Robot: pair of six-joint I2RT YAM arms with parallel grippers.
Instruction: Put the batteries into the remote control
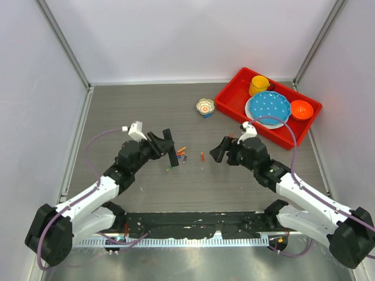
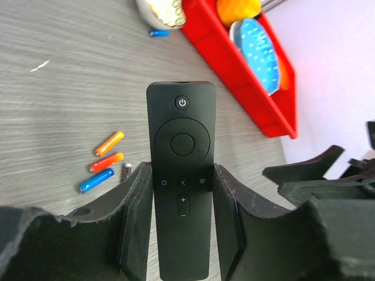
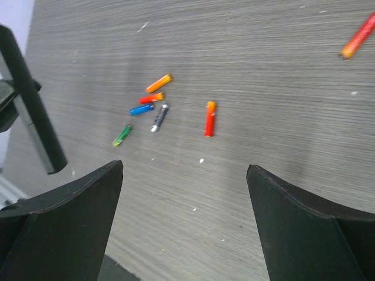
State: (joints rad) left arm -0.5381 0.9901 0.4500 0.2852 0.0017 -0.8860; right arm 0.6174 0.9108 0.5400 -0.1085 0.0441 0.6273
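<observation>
My left gripper (image 1: 169, 146) (image 2: 181, 170) is shut on the black remote control (image 2: 181, 146), held above the table with its button face toward the wrist camera; any recess is hidden. The remote also shows in the top view (image 1: 173, 156) and edge-on in the right wrist view (image 3: 32, 105). Several batteries lie on the table beside it: orange (image 3: 159, 84), red (image 3: 152, 98), blue (image 3: 142, 109), grey (image 3: 159, 117), green (image 3: 122, 135), and a separate red one (image 3: 209, 118) (image 1: 203, 157). My right gripper (image 1: 219, 150) (image 3: 184, 167) is open and empty, above the table near the separate red battery.
A red tray (image 1: 233, 104) at the back right holds a blue plate, a yellow cup and an orange bowl. A small patterned bowl (image 1: 205, 106) stands left of it with a blue battery (image 1: 207, 116) beside it. Another orange-red battery (image 3: 357, 36) lies apart.
</observation>
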